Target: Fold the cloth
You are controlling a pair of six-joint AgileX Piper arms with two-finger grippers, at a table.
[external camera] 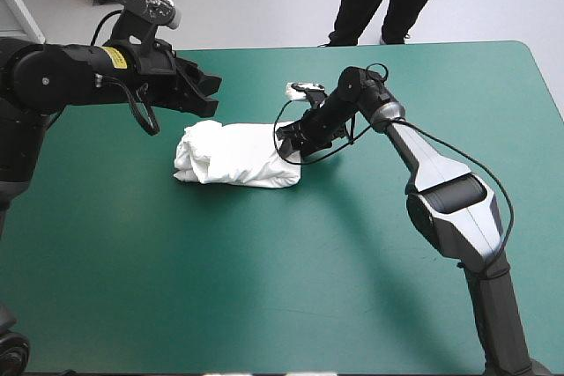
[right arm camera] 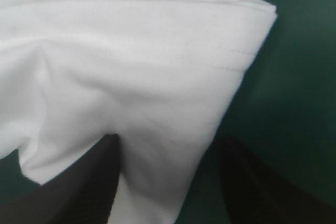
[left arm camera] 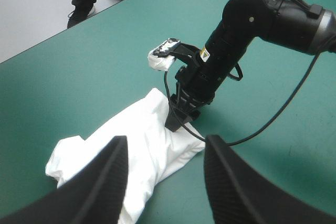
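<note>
Left gripper (left arm camera: 167,140) hangs released above the folded T-shirt (external camera: 236,154), mid-worktop (external camera: 264,288).
Right gripper (external camera: 291,141), also spread, straddles its other end; soft, light, floppy cloth, so I'd pinch the stitched hem corner.

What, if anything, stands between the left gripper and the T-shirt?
Nothing visible does. The left gripper is open over the folded T-shirt, near the end toward the table's left edge, with only air between them. The right gripper is at the opposite end, open astride the cloth's edge, out of the way.
</note>
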